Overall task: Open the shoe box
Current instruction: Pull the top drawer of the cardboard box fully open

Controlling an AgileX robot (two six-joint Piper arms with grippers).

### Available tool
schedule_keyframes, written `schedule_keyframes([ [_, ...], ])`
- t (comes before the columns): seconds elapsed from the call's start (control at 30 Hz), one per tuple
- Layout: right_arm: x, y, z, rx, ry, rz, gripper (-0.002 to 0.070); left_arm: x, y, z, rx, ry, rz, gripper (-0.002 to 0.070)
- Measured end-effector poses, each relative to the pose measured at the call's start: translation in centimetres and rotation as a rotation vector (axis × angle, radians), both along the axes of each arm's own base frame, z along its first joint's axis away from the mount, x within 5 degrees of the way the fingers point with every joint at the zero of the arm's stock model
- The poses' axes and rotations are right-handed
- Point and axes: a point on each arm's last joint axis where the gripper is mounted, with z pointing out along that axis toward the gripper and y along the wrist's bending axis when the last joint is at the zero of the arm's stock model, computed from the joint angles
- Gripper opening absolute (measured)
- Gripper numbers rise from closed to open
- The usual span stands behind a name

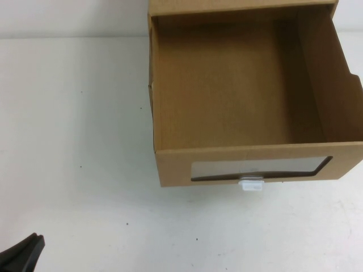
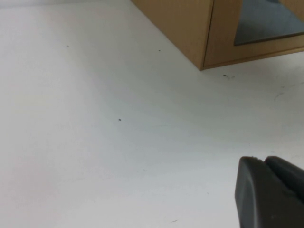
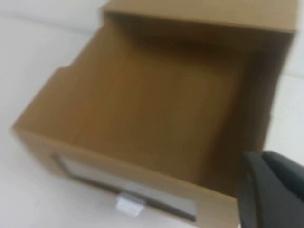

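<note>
The shoe box's (image 1: 255, 102) back is cut off above; the left gripper (image 1: 29, 246) is cropped near-left, the right gripper (image 3: 266, 183) out of the high view.

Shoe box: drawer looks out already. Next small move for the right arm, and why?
Probably just retreat the right gripper, shut on nothing off the front right of the drawer. The drawer sits slid out of its sleeve, inside exposed and empty, white pull tab free. The left gripper is parked at the table's near left.
</note>
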Motion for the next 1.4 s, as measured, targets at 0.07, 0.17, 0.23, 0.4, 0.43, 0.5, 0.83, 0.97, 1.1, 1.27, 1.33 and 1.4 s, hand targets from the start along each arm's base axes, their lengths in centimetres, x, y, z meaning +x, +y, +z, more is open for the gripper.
schedule_keyframes([
  [0.07, 0.2, 0.0, -0.8, 0.035, -0.006, -0.056, -0.0017, 0.0, 0.0, 0.0, 0.0, 0.0, 0.0, -0.0004],
  [0.17, 0.4, -0.6, -2.5, 0.089, -0.021, -0.147, -0.0017, 0.0, 0.0, 0.0, 0.0, 0.0, 0.0, -0.0004],
  [0.23, 0.4, -1.3, -4.0, 0.122, -0.027, -0.214, -0.0017, 0.0, 0.0, 0.0, 0.0, 0.0, 0.0, -0.0004],
  [0.4, -0.5, -2.5, -7.7, 0.187, -0.048, -0.343, -0.0017, 0.0, 0.0, 0.0, 0.0, 0.0, 0.0, -0.0004],
  [0.43, -0.7, -2.7, -8.3, 0.202, -0.051, -0.365, -0.0017, 0.0, 0.0, 0.0, 0.0, 0.0, 0.0, -0.0004],
  [0.5, -1.0, -3.0, -10.0, 0.224, -0.04, -0.42, -0.0017, 0.0, 0.0, 0.0, -0.001, 0.0, 0.0, -0.0004],
  [0.83, -3.5, -3.8, -17.6, 0.274, -0.083, -0.565, -0.0017, 0.0, 0.0, 0.0, -0.001, 0.0, 0.0, -0.0004],
  [0.97, -2.9, -3.9, -19.4, 0.235, -0.107, -0.574, -0.0017, 0.0, 0.0, 0.0, 0.0, 0.002, -0.001, -0.0004],
  [1.1, -2.6, -3.8, -20.2, 0.232, -0.124, -0.559, -0.0017, 0.0, 0.0, 0.0, 0.0, 0.004, -0.002, -0.0004],
  [1.27, -2.6, -3.7, -20.2, 0.237, -0.141, -0.551, -0.0018, 0.0, 0.0, 0.0, -0.001, 0.004, -0.001, -0.0004],
  [1.33, -2.5, -3.7, -20.3, 0.237, -0.149, -0.545, -0.0018, 0.0, 0.0, 0.0, -0.001, 0.004, -0.001, -0.0004],
  [1.4, -2.4, -3.5, -20.6, 0.205, -0.151, -0.519, -0.0017, 0.0, 0.0, 0.0, -0.001, 0.004, -0.001, -0.0004],
])
